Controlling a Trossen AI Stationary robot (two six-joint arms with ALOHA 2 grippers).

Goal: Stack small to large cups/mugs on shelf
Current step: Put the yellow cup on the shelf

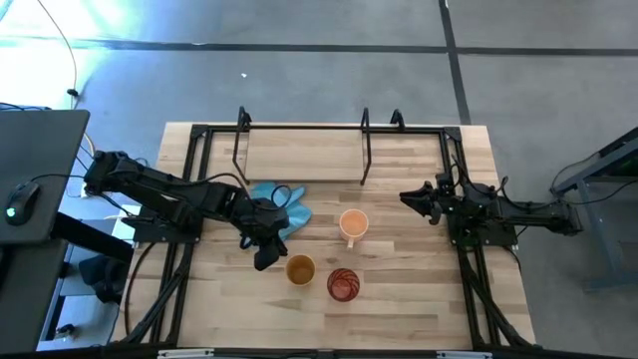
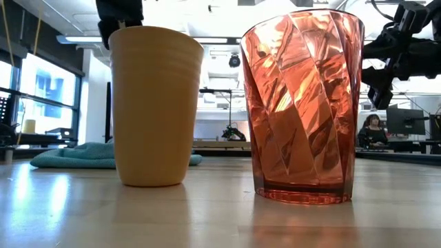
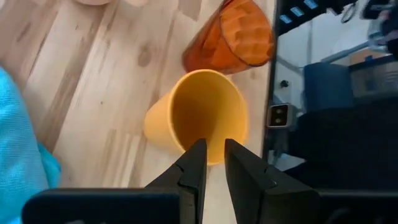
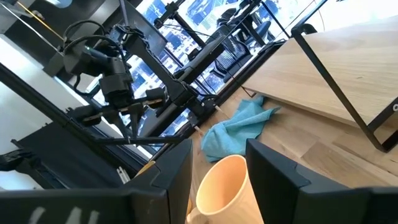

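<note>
The mustard-yellow cup (image 1: 300, 269) and the red ribbed cup (image 1: 342, 284) stand upright side by side near the table's near edge. The orange mug (image 1: 353, 224) stands farther back. My left gripper (image 1: 267, 255) hovers just left of the yellow cup (image 3: 199, 118). Its fingers leave only a narrow gap and point over the cup's rim. In the low view it shows above that cup (image 2: 157, 103). My right gripper (image 1: 409, 199) is open, right of the mug (image 4: 224, 183). The black wire shelf (image 1: 365, 155) stands at the far edge.
A light blue cloth (image 1: 281, 205) lies crumpled just beyond my left gripper, left of the mug. Black arm-mount frames (image 1: 189, 179) run along the table's left and right sides. Bare wood lies between the mug and the shelf.
</note>
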